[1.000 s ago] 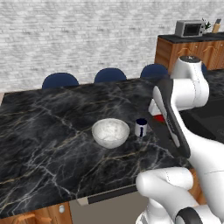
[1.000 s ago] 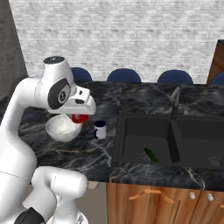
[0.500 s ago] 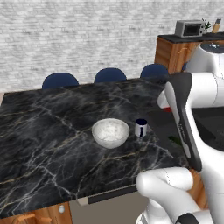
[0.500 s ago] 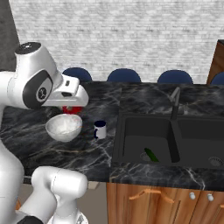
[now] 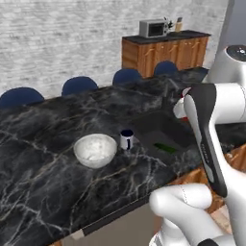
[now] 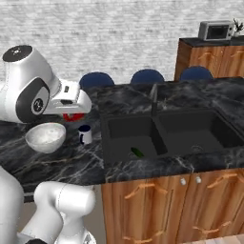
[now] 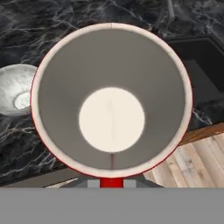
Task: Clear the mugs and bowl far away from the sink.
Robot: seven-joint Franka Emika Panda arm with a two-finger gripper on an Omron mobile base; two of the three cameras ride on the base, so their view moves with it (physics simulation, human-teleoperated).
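- The gripper [image 6: 71, 116] is clamped on the red mug [image 7: 111, 98], carried upright above the dark marble counter [image 5: 43, 187], its pale inside facing the hand camera.
- The white mug [image 6: 85, 134] stands just left of the sink [image 6: 167, 131]; the bowl [image 6: 45, 137] sits left of it.
- My advice: carry the red mug level, well clear of bowl and white mug.
- Set it down far left, away from the basin, and release only once it rests flat.
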